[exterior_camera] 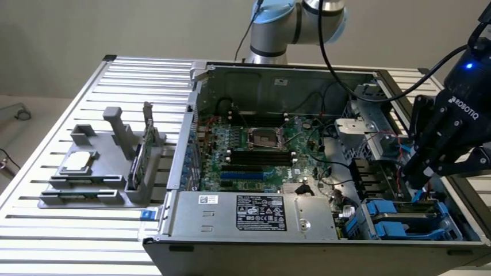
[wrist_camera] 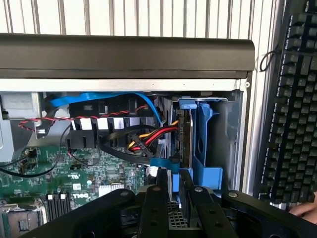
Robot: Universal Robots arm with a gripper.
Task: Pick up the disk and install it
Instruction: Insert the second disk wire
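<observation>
The disk (wrist_camera: pixel 185 141) stands on edge in the drive bay at the corner of the open computer case (exterior_camera: pixel 201 92), its blue handle on the far end and a blue plastic drive carrier (wrist_camera: pixel 209 144) beside it. My gripper (wrist_camera: pixel 173 191) sits at the disk's near end, fingers part open just short of it. In the exterior view the gripper (exterior_camera: pixel 426 179) hangs low over the blue bays (exterior_camera: pixel 403 221) at the case's right front corner. The drive bay is in plain view in front of it there.
Red, yellow and blue cables (wrist_camera: pixel 143 139) crowd the bay beside the motherboard (exterior_camera: pixel 257 155). A grey fixture (exterior_camera: pixel 84 178) holding a small silver chip (exterior_camera: pixel 79 163) sits at the exterior view's left. A keyboard (wrist_camera: pixel 297 99) and a hand (wrist_camera: pixel 304 210) lie just outside the case.
</observation>
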